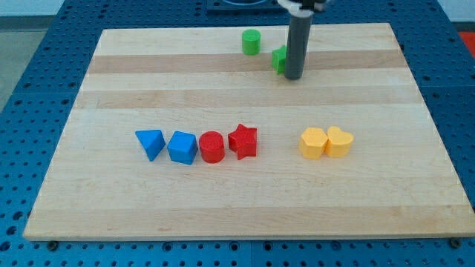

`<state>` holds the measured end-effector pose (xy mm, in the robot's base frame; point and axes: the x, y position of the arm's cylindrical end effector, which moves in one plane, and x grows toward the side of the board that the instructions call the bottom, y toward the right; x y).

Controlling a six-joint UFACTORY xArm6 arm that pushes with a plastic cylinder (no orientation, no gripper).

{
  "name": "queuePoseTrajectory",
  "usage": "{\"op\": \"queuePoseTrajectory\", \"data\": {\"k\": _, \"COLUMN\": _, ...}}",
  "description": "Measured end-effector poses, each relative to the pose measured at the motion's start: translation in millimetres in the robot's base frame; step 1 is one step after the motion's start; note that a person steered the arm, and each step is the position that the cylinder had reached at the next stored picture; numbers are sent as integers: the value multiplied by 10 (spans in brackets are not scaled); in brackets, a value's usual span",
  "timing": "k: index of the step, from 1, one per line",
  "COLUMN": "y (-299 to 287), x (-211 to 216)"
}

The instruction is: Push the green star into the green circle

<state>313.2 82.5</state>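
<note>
The green circle (251,41) is a small green cylinder near the view's top, a little right of centre. The green star (278,59) lies just right of and below it, a small gap apart, and is partly hidden by my rod. My tip (294,77) rests on the board against the star's right side, slightly below it. The rod rises straight up from there to the view's top edge.
A row of blocks lies across the middle of the wooden board (148,81): a blue triangle (151,142), a blue cube (182,147), a red cylinder (211,147), a red star (243,141). Further right are a yellow hexagon (313,142) and a yellow heart (339,141).
</note>
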Motion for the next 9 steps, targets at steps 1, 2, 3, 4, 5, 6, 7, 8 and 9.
{"op": "queuePoseTrajectory", "data": {"k": 1, "y": -8, "x": -228}}
{"op": "queuePoseTrajectory", "data": {"k": 2, "y": -22, "x": -189}}
{"op": "queuePoseTrajectory", "data": {"k": 3, "y": 54, "x": -197}}
{"op": "queuePoseTrajectory", "data": {"k": 4, "y": -13, "x": -402}}
{"op": "queuePoseTrajectory", "data": {"k": 5, "y": -34, "x": -515}}
{"op": "queuePoseTrajectory", "data": {"k": 6, "y": -172, "x": -533}}
{"op": "queuePoseTrajectory", "data": {"k": 7, "y": -227, "x": -533}}
{"op": "queuePoseTrajectory", "data": {"k": 8, "y": -188, "x": -478}}
{"op": "queuePoseTrajectory", "data": {"k": 9, "y": -54, "x": -261}}
